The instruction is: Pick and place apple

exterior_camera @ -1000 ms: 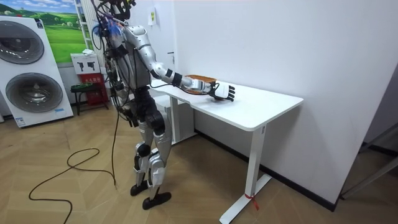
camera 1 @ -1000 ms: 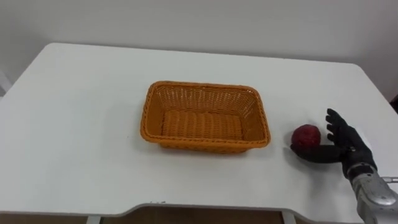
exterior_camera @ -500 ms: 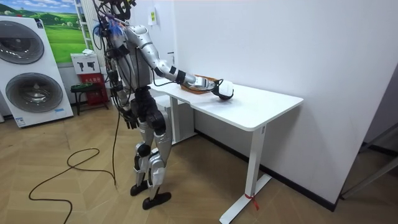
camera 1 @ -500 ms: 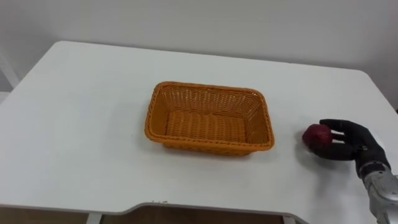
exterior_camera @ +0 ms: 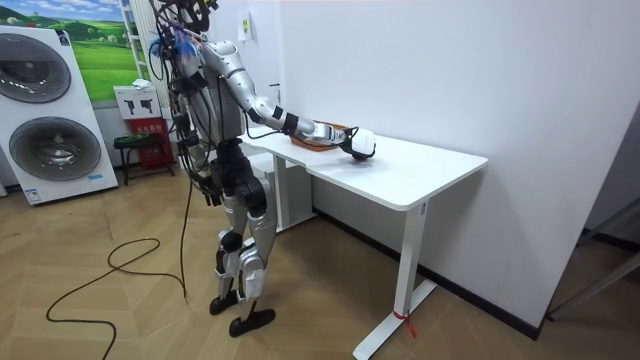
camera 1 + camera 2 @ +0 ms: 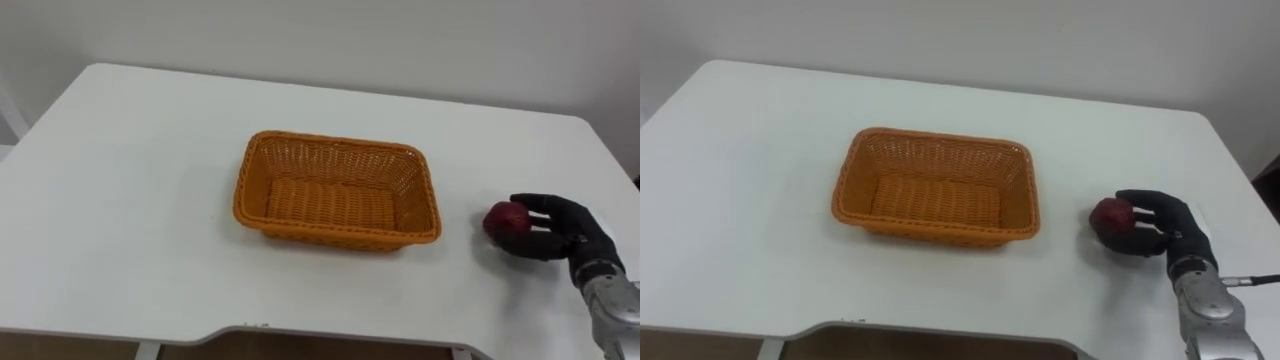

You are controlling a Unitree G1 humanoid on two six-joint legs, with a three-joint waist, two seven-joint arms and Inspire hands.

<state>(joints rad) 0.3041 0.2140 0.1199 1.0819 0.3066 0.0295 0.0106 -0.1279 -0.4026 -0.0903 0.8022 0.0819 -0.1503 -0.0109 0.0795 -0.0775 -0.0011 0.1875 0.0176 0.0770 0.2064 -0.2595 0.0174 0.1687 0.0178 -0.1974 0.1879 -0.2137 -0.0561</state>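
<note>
White wall (image 5: 430, 70) backs a white table (image 6: 120, 200) that stands on a wood floor (image 5: 330, 300). Two stacked washing machines (image 5: 48, 105) stand at the room view's left. I stand upright at the table's long side with the cutout edge, with my right arm stretched out over the top.

Basket (image 6: 338, 232): orange wicker, rectangular, open side up, near the table's middle. Its long axis runs left to right across the eye views.

Right hand (image 6: 563, 230): it comes in from the lower right, over the table's right part, with the palm turned toward the basket. Its fingers are curled over the apple's top and far side and the thumb lies under the near side, so it is clamped on the apple.

Apple (image 6: 504, 220): dark red, to the right of the basket and clear of it, with bare table between them. It sits in my grasp at the table's surface or just above it; I cannot tell whether it touches the top. It looks round, with no long axis I can make out. The stem end is hidden, so I cannot tell which way it points.
</note>
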